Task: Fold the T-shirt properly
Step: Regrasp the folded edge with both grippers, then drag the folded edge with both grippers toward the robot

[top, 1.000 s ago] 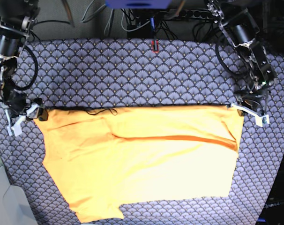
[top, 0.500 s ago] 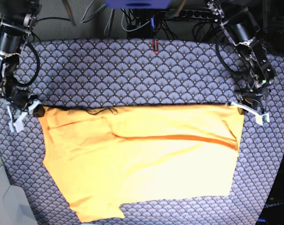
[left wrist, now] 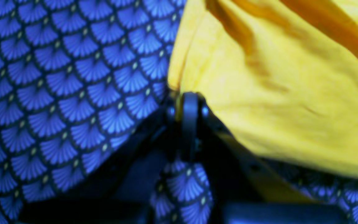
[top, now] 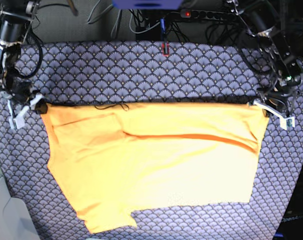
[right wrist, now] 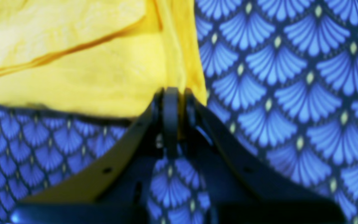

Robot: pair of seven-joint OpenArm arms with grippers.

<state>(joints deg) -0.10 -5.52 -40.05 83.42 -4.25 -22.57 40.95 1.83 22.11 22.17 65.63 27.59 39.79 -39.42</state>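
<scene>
I see the soft, creased yellow-orange T-shirt [top: 151,165] spread flat on the blue-grey scallop-patterned cloth [top: 141,75], with bare cloth open beyond its straight far edge. My left gripper [left wrist: 186,99] and right gripper [right wrist: 172,96] are each pinched tight on a far corner of the shirt.

black cabled arms [top: 9,55] with white-tipped tools [top: 21,111].
</scene>
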